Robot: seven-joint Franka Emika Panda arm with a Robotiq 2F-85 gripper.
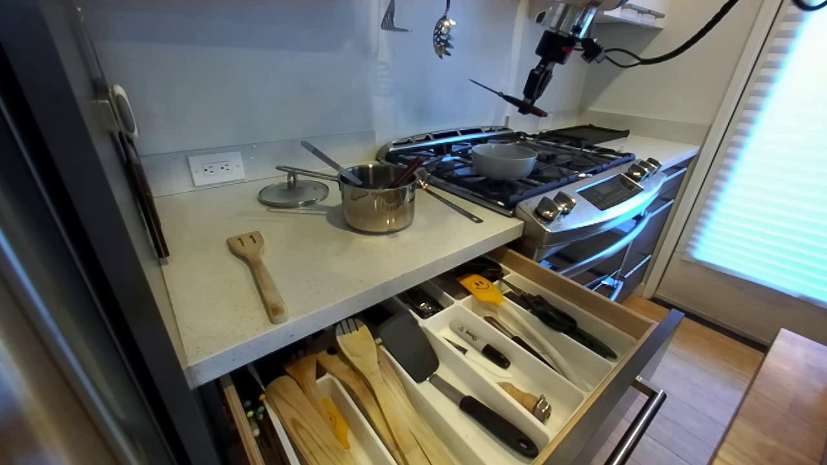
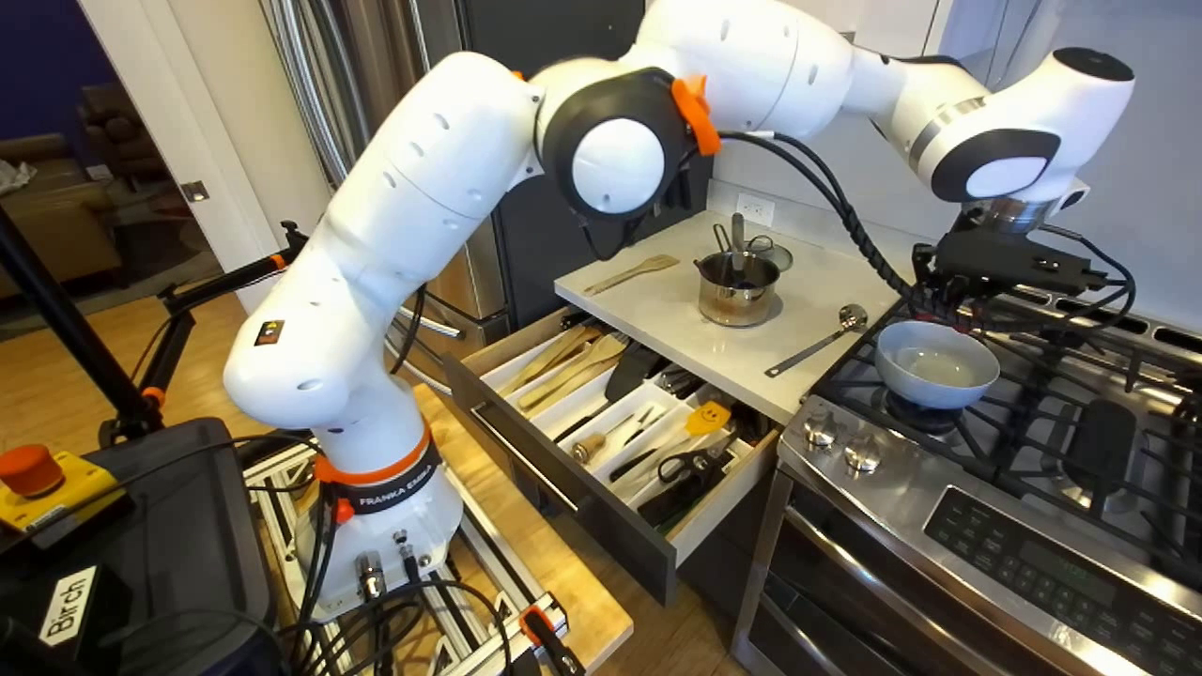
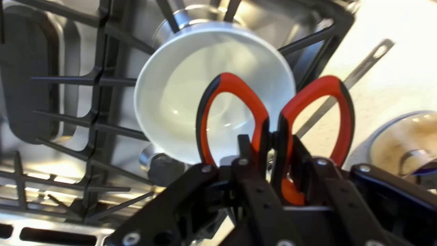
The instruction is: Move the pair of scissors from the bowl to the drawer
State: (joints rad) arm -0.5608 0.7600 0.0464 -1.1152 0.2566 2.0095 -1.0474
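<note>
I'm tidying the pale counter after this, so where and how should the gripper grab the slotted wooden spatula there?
I'd take the slotted wooden spatula mid-handle, from straight above, jaws across it: it lies flat on the pale counter, its handle slimmer than its head. The black gripper should first release the red-and-black scissors it holds.

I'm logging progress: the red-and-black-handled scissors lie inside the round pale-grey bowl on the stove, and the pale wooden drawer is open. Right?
Almost: the scissors are not inside the bowl; the black gripper holds them higher up, as an exterior view shows. The rest stands: bowl on the stove, drawer open.
</note>
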